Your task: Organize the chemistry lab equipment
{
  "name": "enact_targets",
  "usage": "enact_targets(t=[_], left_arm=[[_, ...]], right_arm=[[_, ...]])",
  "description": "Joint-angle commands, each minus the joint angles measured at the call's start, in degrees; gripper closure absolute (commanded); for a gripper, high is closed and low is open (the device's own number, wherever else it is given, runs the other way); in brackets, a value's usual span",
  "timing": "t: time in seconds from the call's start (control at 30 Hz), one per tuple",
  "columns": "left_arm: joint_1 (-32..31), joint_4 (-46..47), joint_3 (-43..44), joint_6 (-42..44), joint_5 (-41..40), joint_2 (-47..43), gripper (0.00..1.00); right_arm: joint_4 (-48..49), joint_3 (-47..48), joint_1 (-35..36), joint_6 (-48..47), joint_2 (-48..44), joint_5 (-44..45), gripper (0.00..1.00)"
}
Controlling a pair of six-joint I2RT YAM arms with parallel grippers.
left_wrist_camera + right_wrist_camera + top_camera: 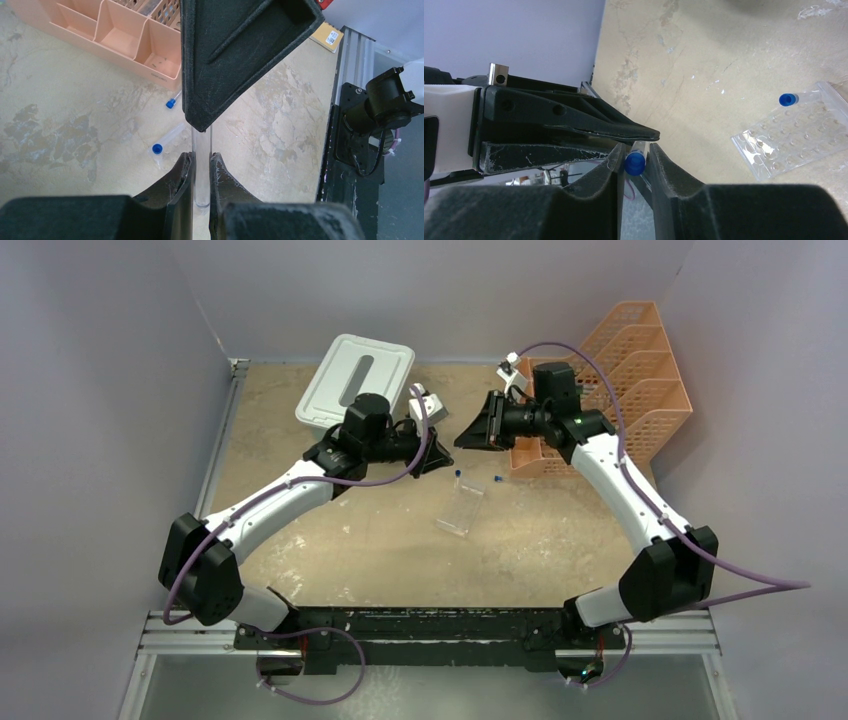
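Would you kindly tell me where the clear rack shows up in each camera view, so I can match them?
Top external: the clear rack lies flat, just below picture centre.
Left wrist: not visible.
Right wrist: flat at the right edge, with a loose blue-capped tube at its upper edge.
Shared landmark: the left gripper, seen in all three.

No legible text or numbers anywhere.

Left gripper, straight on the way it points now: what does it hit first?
The right gripper: its black fingers sit right ahead of the left gripper. Both clamp the same clear blue-capped tube, so there looks to be almost no free travel; exact gap unclear.
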Motion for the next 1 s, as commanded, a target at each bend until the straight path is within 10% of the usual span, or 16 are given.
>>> enact_targets(t=[0.0,0.23,0.57,0.97], left_arm=[[-0.22,3.76,2.1,-0.57,0.91,-1.51,0.99],[0.58,4.24,-2.86,-11.04,-11.37,-1.74,0.52],[5.23,11.72,-14.86,-30.17,-20.75,-5.55,0.51],[6.22,6.67,-17.3,-37.59,-35.61,-9.22,0.57]], right_arm=[[0.43,2.48,0.14,-2.21,-0.78,0.68,0.82],[-2.48,-0.77,0.38,-17.66,-3.89,23.96,0.84],[10.05,-12.52,13.2,-28.45,-6.35,55.02,0.85],[20.23,-20.44,21.23,-30.7,-1.48,62.07,0.86]])
